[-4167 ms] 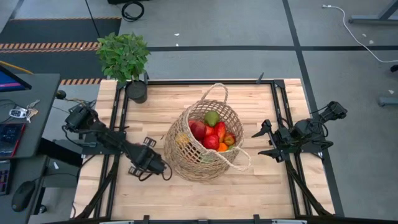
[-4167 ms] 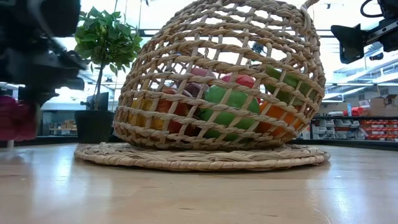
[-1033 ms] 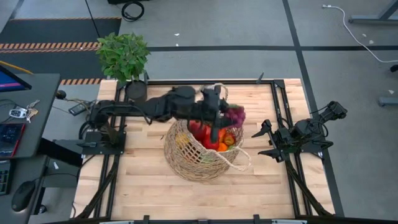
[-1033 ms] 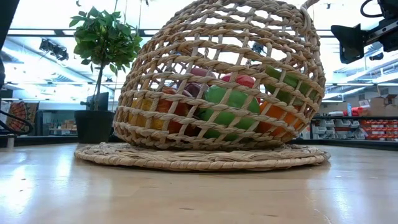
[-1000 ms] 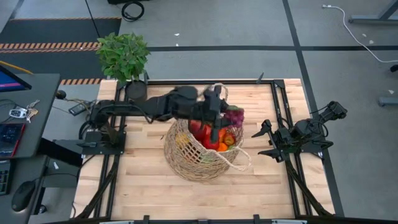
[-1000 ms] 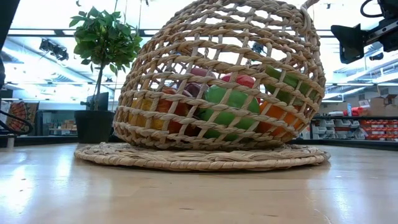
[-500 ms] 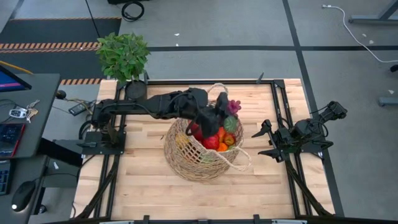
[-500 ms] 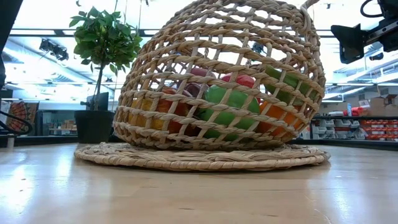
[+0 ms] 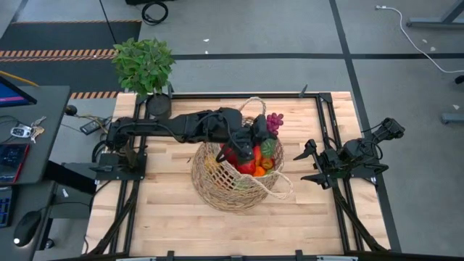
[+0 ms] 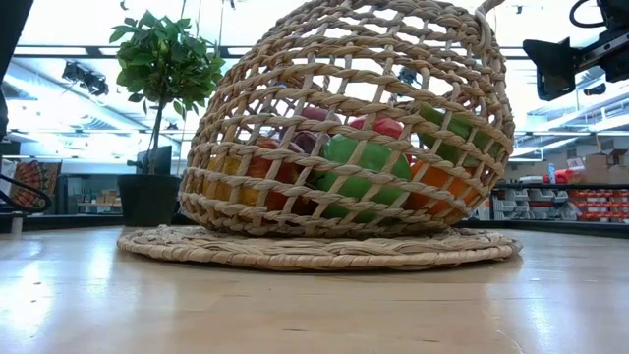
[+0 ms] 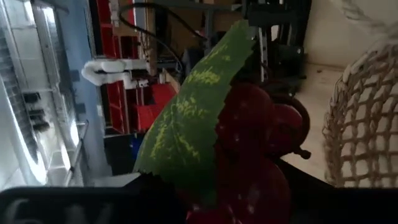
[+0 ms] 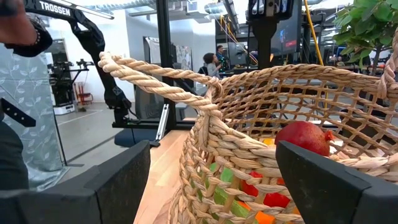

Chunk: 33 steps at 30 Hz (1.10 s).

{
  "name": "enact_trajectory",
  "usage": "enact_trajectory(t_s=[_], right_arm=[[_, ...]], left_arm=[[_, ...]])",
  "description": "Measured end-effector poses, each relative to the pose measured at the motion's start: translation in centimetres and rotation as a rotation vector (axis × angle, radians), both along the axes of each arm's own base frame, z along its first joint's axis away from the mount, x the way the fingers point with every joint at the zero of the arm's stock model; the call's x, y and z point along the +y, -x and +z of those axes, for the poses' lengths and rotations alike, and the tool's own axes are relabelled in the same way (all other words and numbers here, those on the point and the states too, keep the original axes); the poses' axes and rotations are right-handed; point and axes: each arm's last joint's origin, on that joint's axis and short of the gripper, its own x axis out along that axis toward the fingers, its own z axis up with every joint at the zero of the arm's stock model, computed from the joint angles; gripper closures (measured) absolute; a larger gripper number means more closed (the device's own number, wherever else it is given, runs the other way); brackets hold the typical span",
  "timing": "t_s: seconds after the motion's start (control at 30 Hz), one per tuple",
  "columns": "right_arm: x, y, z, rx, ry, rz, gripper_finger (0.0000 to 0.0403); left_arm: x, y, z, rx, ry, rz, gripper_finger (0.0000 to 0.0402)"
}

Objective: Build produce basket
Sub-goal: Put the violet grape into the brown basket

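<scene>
The left gripper hangs over the far rim of the basket, clamped on a bunch of dark purple grapes with a green leaf. The bunch hangs just inside the rim, over the produce piled inside. To place it well, bring the grapes back over the middle of the pile, lower them near the fruit, then let go. The right gripper waits beside the basket, jaws apart.
</scene>
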Motion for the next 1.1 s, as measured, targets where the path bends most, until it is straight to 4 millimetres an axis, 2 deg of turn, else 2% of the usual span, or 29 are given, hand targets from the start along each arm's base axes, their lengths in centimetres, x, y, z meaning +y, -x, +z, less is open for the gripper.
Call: enact_trajectory(t_s=[0.1,0.3,0.4,0.57,0.73,0.83,0.9,1.03,1.1], right_arm=[[0.0,0.0,0.0,0.0,0.0,0.0,0.0053],[0.0,0.0,0.0,0.0,0.0,0.0,0.0053],[0.0,0.0,0.0,0.0,0.0,0.0,0.0053],[0.0,0.0,0.1,-0.006,-0.003,0.0,0.0053],[0.0,0.0,0.1,-0.006,-0.003,0.0,0.0053],[0.0,0.0,0.1,-0.007,-0.003,0.0,0.0053],[0.0,0.0,0.1,-0.007,-0.004,0.0,0.0053],[0.0,0.0,0.1,-0.007,-0.004,0.0,0.0053],[0.0,0.0,0.1,-0.007,-0.004,0.0,0.0053]], left_arm=[[0.1,0.0,0.0,-0.003,0.165,0.049,0.0273],[1.1,0.0,-0.8,0.005,0.949,0.317,0.0273],[2.0,-0.7,-2.7,0.067,1.208,0.472,0.0273],[3.1,-1.4,-7.7,0.283,1.286,0.761,0.0273],[3.6,-1.0,-10.3,0.433,1.256,0.931,0.0273],[3.5,-0.9,-10.7,0.461,1.245,0.949,0.0264],[3.3,-0.8,-10.7,0.482,1.247,0.945,0.0244],[3.2,-0.9,-10.7,0.484,1.292,0.939,0.0172],[3.1,-1.1,-10.0,0.464,1.33,0.945,0.013]])
